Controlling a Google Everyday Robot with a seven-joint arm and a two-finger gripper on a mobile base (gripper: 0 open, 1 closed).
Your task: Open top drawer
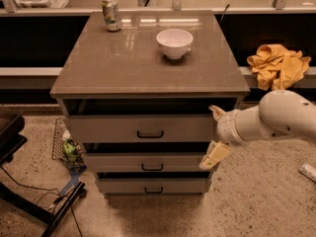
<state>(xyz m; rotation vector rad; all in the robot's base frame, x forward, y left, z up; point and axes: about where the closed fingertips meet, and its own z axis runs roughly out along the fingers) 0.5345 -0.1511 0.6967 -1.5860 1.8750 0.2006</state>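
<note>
Grey-brown is the colour of the top drawer [140, 128], the biggest one, right under the cabinet top [123, 68]. It sticks out a little, with a dark gap above its front. The gripper [215, 133] is at the right end of this drawer, just beside its front, on a fat white arm [276, 117] that comes in from the right. Its two tan fingers [215, 154] are spread wide apart, one up by the drawer's top right corner and one down by the middle drawer [123, 162], and they hold nothing. The top drawer's small black handle [150, 134] is in the middle of its front, well to the left of the gripper. There are three drawers, one above the other, and each has one black handle. On the cabinet top stand one white bowl [174, 43] and one can [111, 14]. One yellow cloth [276, 65] lies at the right, and one wire basket [66, 144] sits on the floor at the left
</note>
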